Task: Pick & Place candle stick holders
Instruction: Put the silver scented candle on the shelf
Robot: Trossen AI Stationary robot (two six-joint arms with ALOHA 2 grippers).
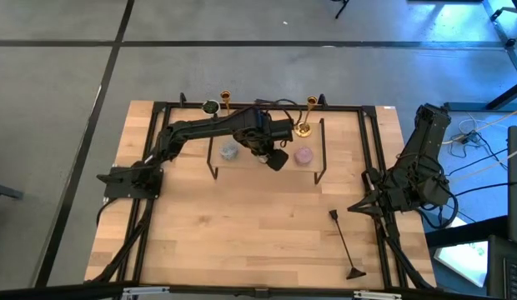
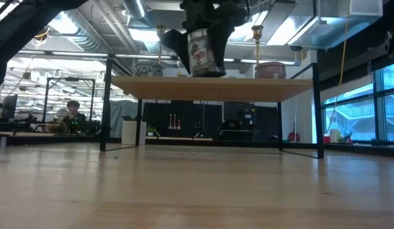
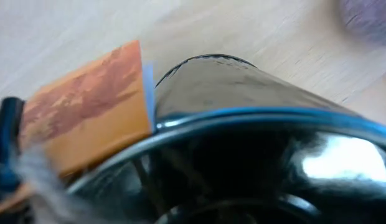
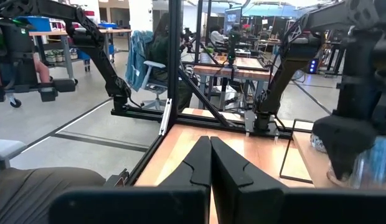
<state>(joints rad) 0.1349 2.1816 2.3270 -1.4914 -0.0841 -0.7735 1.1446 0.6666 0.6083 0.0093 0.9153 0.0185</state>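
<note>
The left gripper (image 1: 275, 158) grasps a dark labelled jar (image 2: 200, 54) above the shelf (image 2: 210, 88), between two candles; it is about to be set down on the shelf, in front of the gold candle stick holders (image 1: 304, 117). The right gripper (image 4: 210, 163) waits clenched at the table's right edge.

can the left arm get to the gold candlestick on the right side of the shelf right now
Probably not yet. The left gripper is close to that candlestick, but it looks shut on a dark cylindrical object, which it would have to set down first. The right gripper waits shut, far off.
</note>
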